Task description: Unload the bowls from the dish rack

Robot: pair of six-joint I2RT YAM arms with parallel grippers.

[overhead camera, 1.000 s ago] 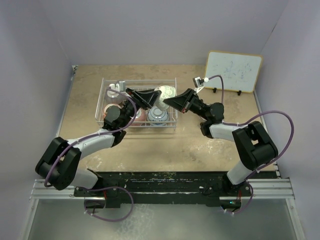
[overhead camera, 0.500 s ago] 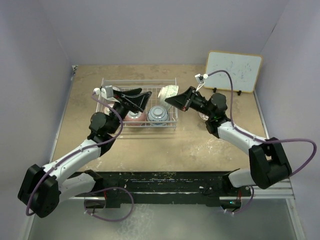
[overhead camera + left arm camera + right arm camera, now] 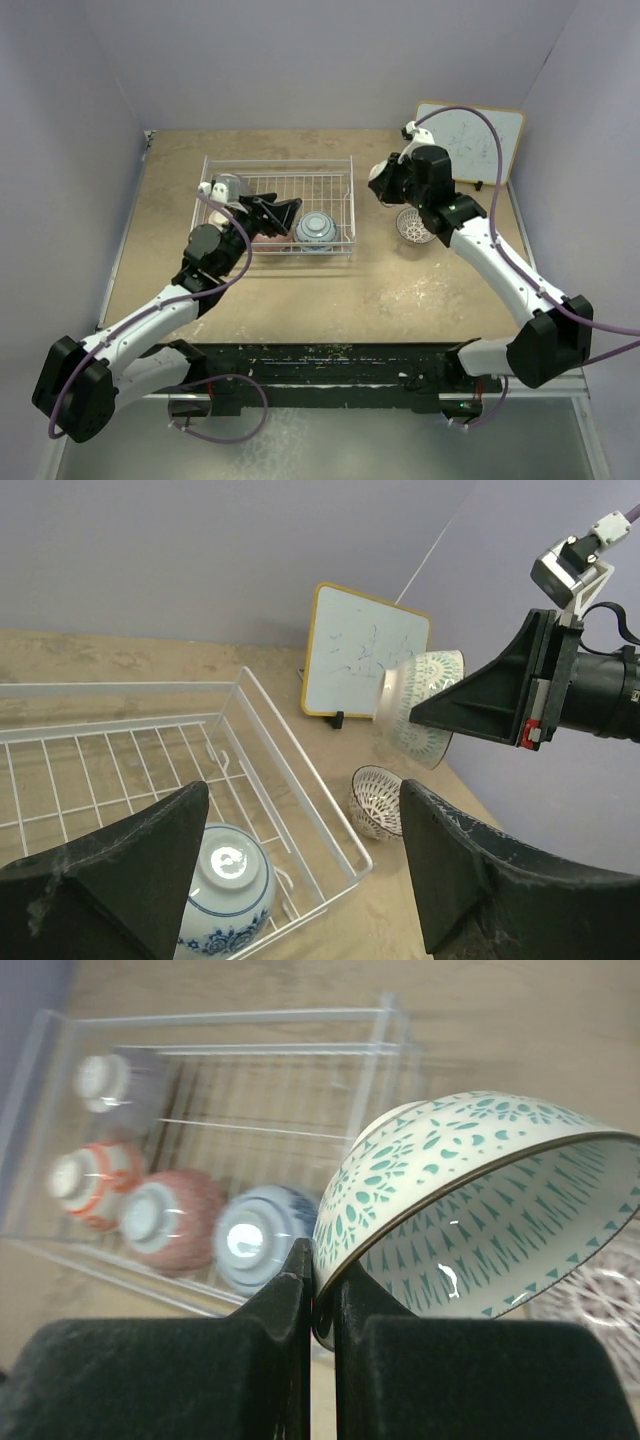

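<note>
My right gripper (image 3: pixel 322 1278) is shut on the rim of a white bowl with green pattern (image 3: pixel 470 1210), held tilted in the air right of the dish rack (image 3: pixel 345 200). The same held bowl (image 3: pixel 420 705) shows in the left wrist view. A grey-patterned bowl (image 3: pixel 415 226) lies on the table below it. In the rack sit a blue-and-white bowl (image 3: pixel 315 228), a pinkish bowl (image 3: pixel 170 1220), an orange-and-white bowl (image 3: pixel 90 1180) and a grey bowl (image 3: pixel 230 187), all upside down. My left gripper (image 3: pixel 282 208) hangs open and holds nothing above the rack's near side, close to the blue-and-white bowl (image 3: pixel 228 885).
A whiteboard with an orange frame (image 3: pixel 470 143) stands at the back right, just behind the right arm. Purple walls close in the table at the back and on both sides. Bare tabletop lies in front of the rack.
The right arm has carried the green-patterned bowl from over the rack to the right, towards the whiteboard. The left gripper has opened wider and pulled back towards the rack's near left.
</note>
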